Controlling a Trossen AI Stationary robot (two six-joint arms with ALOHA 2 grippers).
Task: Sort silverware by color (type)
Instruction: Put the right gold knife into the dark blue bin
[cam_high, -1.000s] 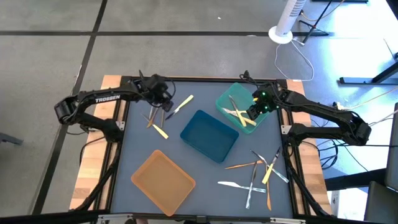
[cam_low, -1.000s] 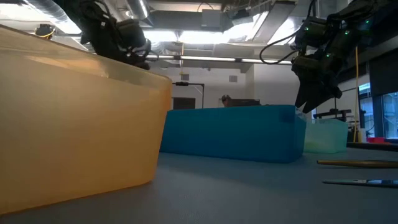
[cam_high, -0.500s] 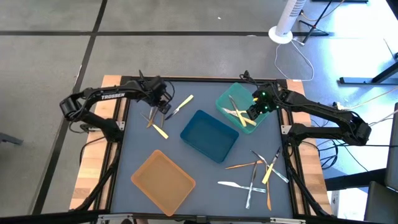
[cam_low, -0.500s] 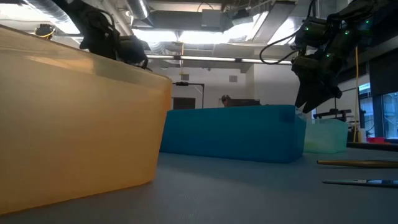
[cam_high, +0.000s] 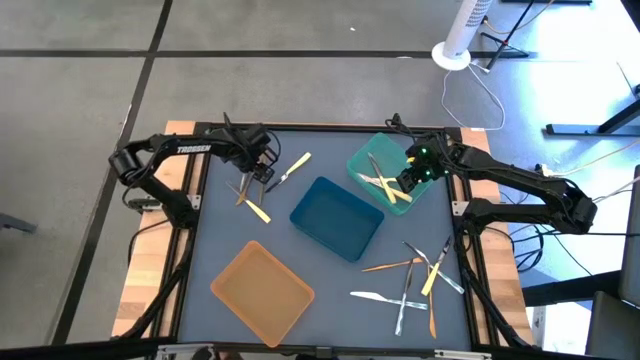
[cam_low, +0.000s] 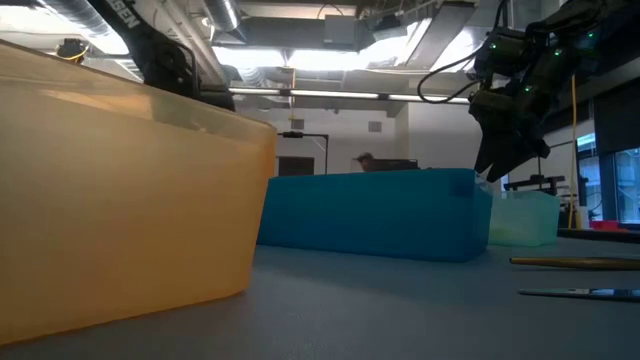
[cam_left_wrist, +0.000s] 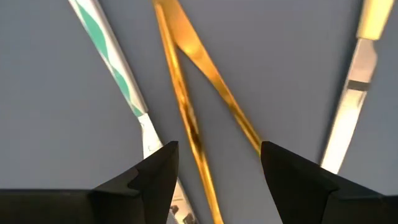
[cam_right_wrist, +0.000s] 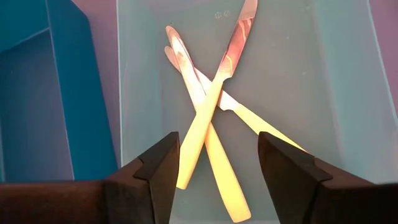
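The grey-topped table (cam_high: 220, 225) carries three rectangular plastic trays: an orange tray (cam_high: 263, 291) at about seven o'clock, a dark blue tray (cam_high: 336, 217) at the centre, and a pale teal tray (cam_high: 390, 172) at about one o'clock. The left gripper (cam_high: 262, 168) hangs low at about eleven o'clock, jaws wide and empty, straddling two thin gold-coloured metal utensils (cam_left_wrist: 186, 118) that cross on the table, with a white-and-teal piece (cam_left_wrist: 115, 68) and a yellow-handled knife (cam_left_wrist: 348, 106) just beside them. The right gripper (cam_high: 408, 180) hovers over the teal tray, jaws parted and holding nothing, above the yellow plastic knives (cam_right_wrist: 205, 118) already lying inside. More mixed silverware (cam_high: 410, 280) lies scattered at about four o'clock. The step in hand looks like the left arm's pick of one gold-coloured piece; which of the two crossed pieces it aims for is hard to tell. Next it should drop, close on a single handle, lift clear of its neighbour and carry it to the orange tray.
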